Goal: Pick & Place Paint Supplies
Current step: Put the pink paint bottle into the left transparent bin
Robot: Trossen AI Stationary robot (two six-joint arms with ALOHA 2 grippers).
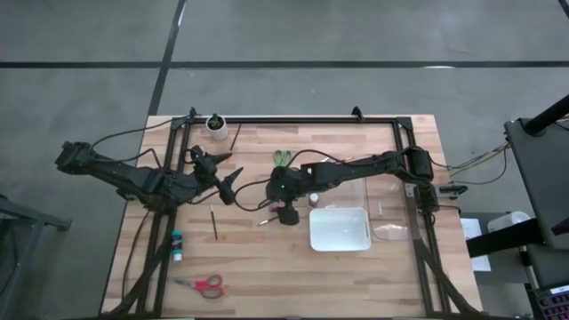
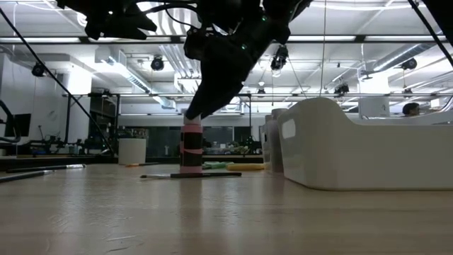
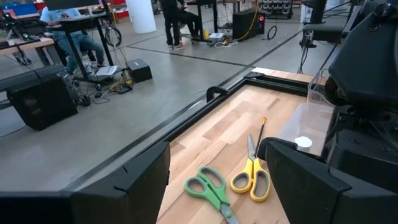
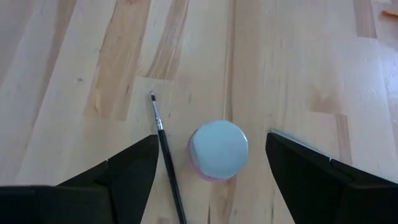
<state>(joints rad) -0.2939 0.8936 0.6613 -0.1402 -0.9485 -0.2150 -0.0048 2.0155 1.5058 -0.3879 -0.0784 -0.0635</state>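
Observation:
A small red paint bottle (image 4: 217,150) with a pale cap stands upright on the table, also seen in the low view (image 2: 191,149). A thin dark brush (image 4: 166,155) lies right beside it. My right gripper (image 1: 284,213) is open just above the bottle, one finger (image 4: 127,174) on either side of the cap without touching it. My left gripper (image 1: 229,184) hangs open and raised over the table's left half, holding nothing. Past its fingers lie green scissors (image 3: 208,190) and yellow scissors (image 3: 252,177). A teal bottle (image 1: 178,244) and red scissors (image 1: 203,284) lie near the front left.
A white rectangular tray (image 1: 340,228) sits just right of my right gripper. A clear plastic container (image 1: 356,191) stands behind the tray. A small white cup (image 1: 215,124) is at the far left edge, and another brush (image 1: 213,222) lies on the boards between the arms.

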